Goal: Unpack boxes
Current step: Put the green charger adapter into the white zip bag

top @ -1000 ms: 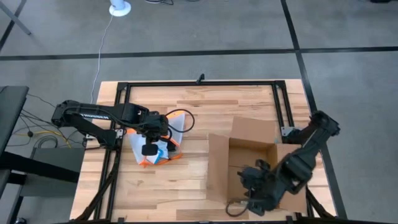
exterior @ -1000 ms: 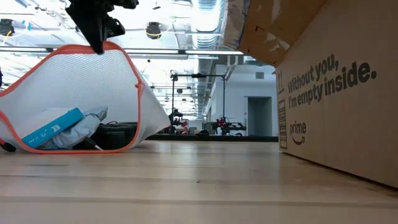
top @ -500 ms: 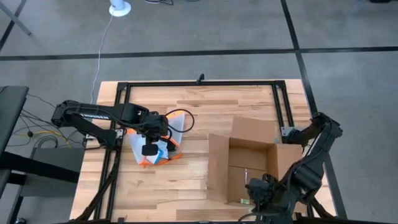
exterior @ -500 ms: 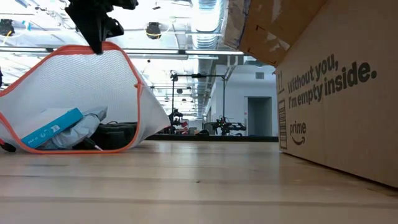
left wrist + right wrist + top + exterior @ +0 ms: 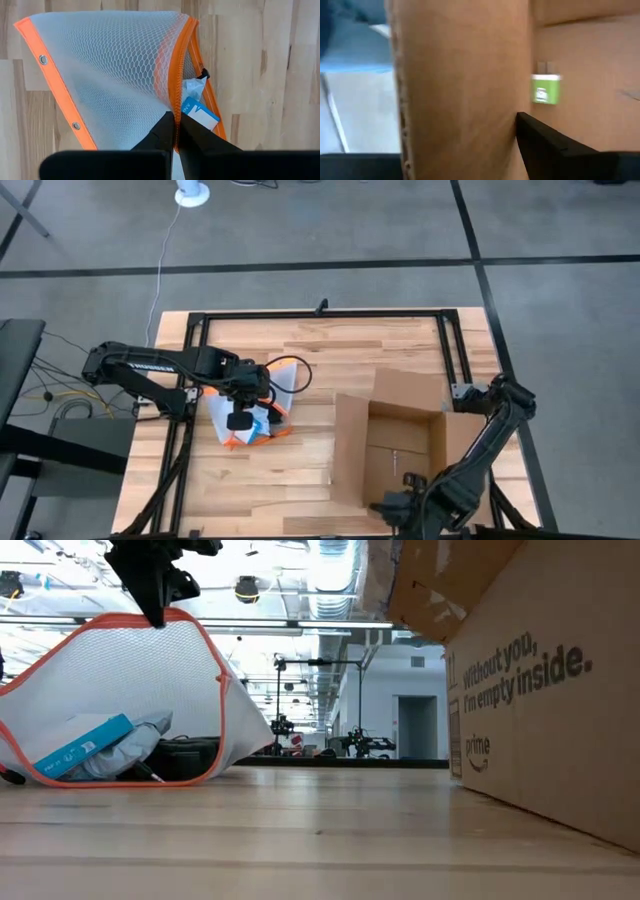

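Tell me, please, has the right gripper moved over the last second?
Yes. In the high view the right gripper has slid toward the table's near edge, and leftward along it.

Overhead view: even, diffuse light, soft faint shadows, sharp throughout. Low view: backlit by bright ceiling fixtures (image 5: 330, 565), highlights blown out, near table (image 5: 250, 840) soft. Left wrist view crisp. Right wrist view heavily motion-blurred, cardboard box (image 5: 465, 85) smeared, green label (image 5: 545, 89) fuzzy.
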